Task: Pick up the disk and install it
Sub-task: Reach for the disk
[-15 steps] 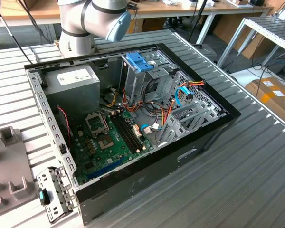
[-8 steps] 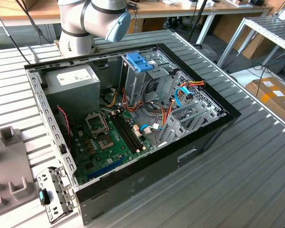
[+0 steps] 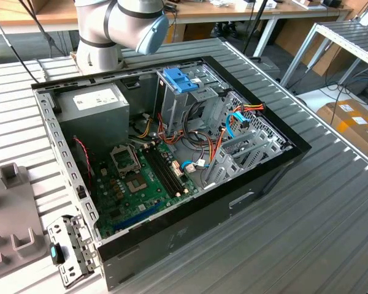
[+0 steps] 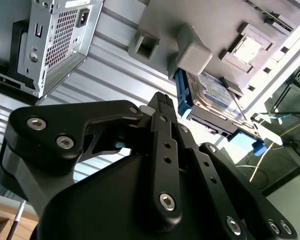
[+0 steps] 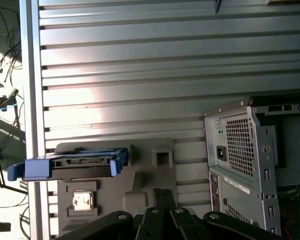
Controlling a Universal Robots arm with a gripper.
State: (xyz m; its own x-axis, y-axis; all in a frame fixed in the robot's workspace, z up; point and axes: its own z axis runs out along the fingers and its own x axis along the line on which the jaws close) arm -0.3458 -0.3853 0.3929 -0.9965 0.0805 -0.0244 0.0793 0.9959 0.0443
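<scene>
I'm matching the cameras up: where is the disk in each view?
Exterior view: its grey holder sits at the exterior view's left edge.
Second wrist view: the disk rests on that holder, label showing.
First wrist view: the disk edge-on on the holder.
Shared landmark: the grey holder.

The arm (image 3: 119, 24) stands on its base, gripper (image 4: 162, 102) aloft, touching nothing.

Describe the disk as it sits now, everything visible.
The disk is a flat silver metal drive with a blue-and-white label and blue plastic side rails. It sits in a grey moulded holder on the ribbed metal table, apart from the open computer case; a grey block of the holder covers one corner. Flat or on edge: cannot tell.
</scene>
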